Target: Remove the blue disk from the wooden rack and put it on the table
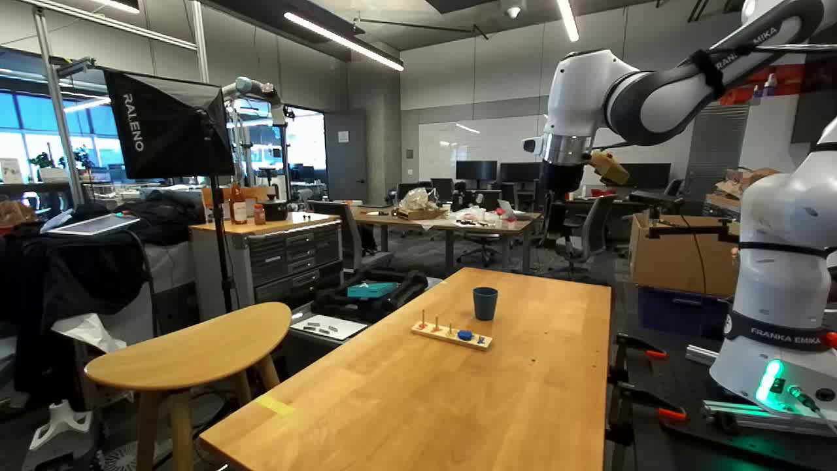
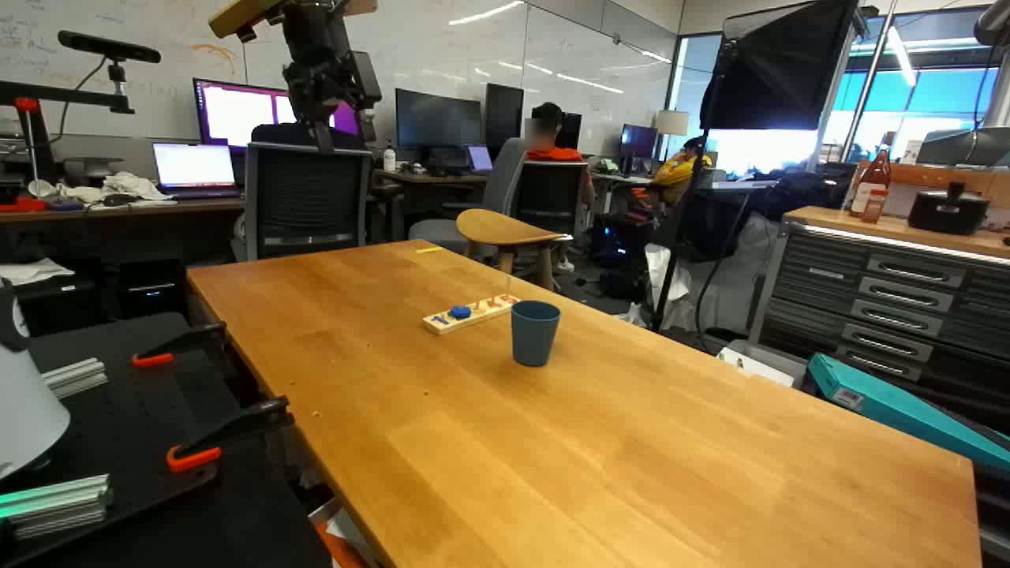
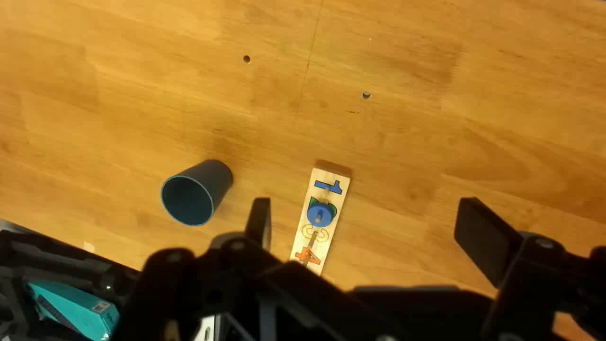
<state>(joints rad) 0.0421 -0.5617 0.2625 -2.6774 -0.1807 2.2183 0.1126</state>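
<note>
Blue round disk (image 3: 320, 214) sits on the pale wooden rack (image 3: 323, 246), its peg (image 3: 318, 218) poking up through the centre. It partly covers a green numeral (image 3: 333, 209), between a blue 1 (image 3: 334, 187) and a yellow 3 (image 3: 322, 235). Further along the rack, thin upright pegs (image 1: 437, 321) rise in both exterior views. The rack lies flat on the long, honey-coloured wooden table (image 1: 510, 392). Near it, but apart, a dark blue-grey tapered cup (image 1: 485, 305) stands upright. Well above the table hangs the black two-fingered gripper (image 3: 364, 213), its fingers (image 3: 485, 241) spread wide apart, at the end of the white robot arm (image 1: 579, 101). Yellow tape (image 1: 276, 405) marks one end of the table. Nearby stands a wooden stool with a curved seat (image 1: 189, 347). Beyond the stool, in an exterior view, is a black softbox lamp lettered RALENO (image 1: 167, 124). In an exterior view, a person in an orange-red top (image 2: 556, 155) sits in the background.
</note>
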